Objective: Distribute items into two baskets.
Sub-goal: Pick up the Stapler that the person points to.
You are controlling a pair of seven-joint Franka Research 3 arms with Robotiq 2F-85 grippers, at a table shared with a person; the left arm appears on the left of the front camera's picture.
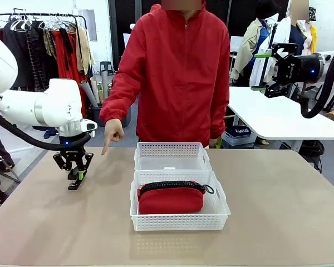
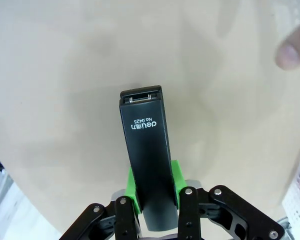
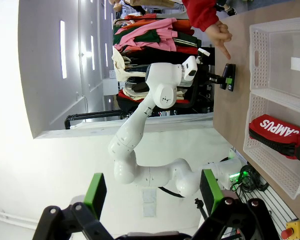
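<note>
1. Firstly, in the front view, the left claw (image 1: 79,177) stands low over the tabletop (image 1: 278,211), pressed together on the small black stapler (image 1: 73,186). It is well apart from both baskets. The red pouch (image 1: 171,199) lies in the larger basket (image 1: 181,221), and the smaller basket (image 1: 172,149) behind it is empty. The person's hand (image 1: 112,133) points down near the claw. The right claw (image 1: 261,71) is raised high at the side, spread and holding nothing.

2. Next, in the left wrist view, the green pads (image 2: 177,175) pinch the stapler (image 2: 147,155) across its narrow sides, at one end. The long body sticks out ahead of them. We judge it stiff, smooth and rather dense for its size. So it will not bend, but it could slide or swing between the pads. A hold nearer its middle would be safer.

3. Lastly, in the right wrist view, the right claw (image 3: 152,192) is spread. Far off, we see the stapler (image 3: 230,77) in the left claw. The pouch (image 3: 277,132) looks soft and light.
</note>
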